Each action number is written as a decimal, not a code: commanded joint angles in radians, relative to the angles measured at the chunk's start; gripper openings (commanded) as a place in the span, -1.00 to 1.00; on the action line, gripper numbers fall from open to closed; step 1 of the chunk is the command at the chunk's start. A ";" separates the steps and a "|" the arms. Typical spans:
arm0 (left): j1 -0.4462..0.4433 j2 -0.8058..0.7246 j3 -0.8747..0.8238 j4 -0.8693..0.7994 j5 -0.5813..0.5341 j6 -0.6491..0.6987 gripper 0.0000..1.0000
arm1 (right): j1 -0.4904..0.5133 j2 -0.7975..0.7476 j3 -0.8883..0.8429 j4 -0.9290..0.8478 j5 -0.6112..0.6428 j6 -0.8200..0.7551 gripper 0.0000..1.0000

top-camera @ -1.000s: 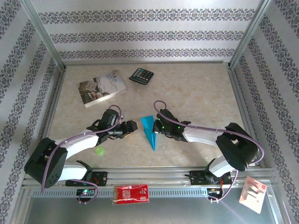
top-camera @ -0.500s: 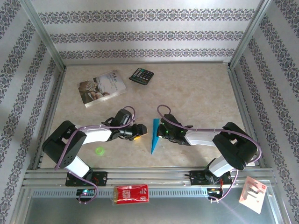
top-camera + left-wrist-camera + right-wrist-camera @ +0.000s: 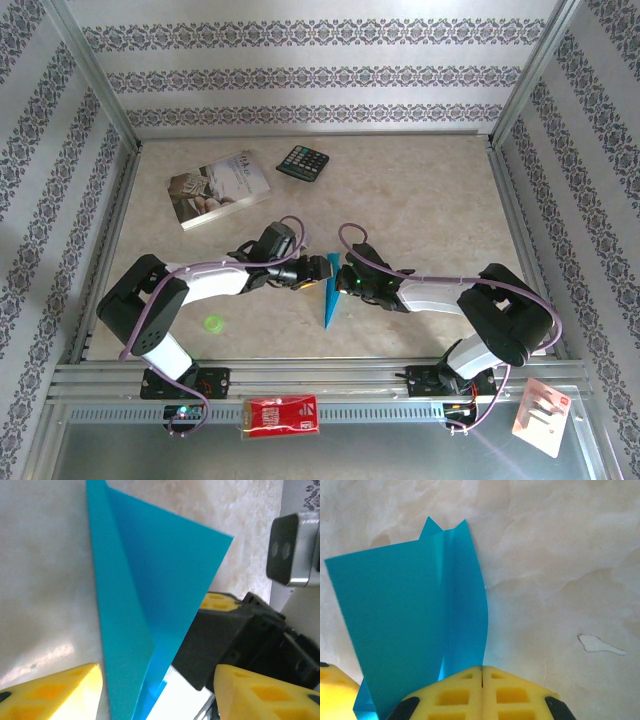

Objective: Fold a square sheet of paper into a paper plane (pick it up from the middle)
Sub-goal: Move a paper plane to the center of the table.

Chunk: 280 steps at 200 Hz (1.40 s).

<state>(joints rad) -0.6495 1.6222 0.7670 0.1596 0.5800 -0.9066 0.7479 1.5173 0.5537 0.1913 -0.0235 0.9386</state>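
Brought across since the earlier frame, the left pincer [image 3: 156, 669] is held released astride the paper plane [image 3: 410, 610], which is clenched on edge by the right pincer [image 3: 481, 670] opposite. Closing is best centred squarely on the crease.

Striped patterned walls [image 3: 320, 70] around beige marbled tabletop [image 3: 420, 200]

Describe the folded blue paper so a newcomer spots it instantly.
On the marbled table, find where the left end effector and right end effector meet, front centre. Between them is the folded blue paper, a slim wedge pointing toward the arms' bases. Nothing else is blue; the book and calculator lie far back.
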 commanded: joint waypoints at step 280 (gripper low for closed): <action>0.114 0.102 -0.044 0.073 0.009 0.012 -0.77 | -0.089 0.059 0.016 0.095 -0.070 -0.029 -0.91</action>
<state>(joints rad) -0.5472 1.7138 0.7300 0.1757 0.5575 -0.8757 0.6693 1.5673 0.5465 0.2577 -0.0715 0.9279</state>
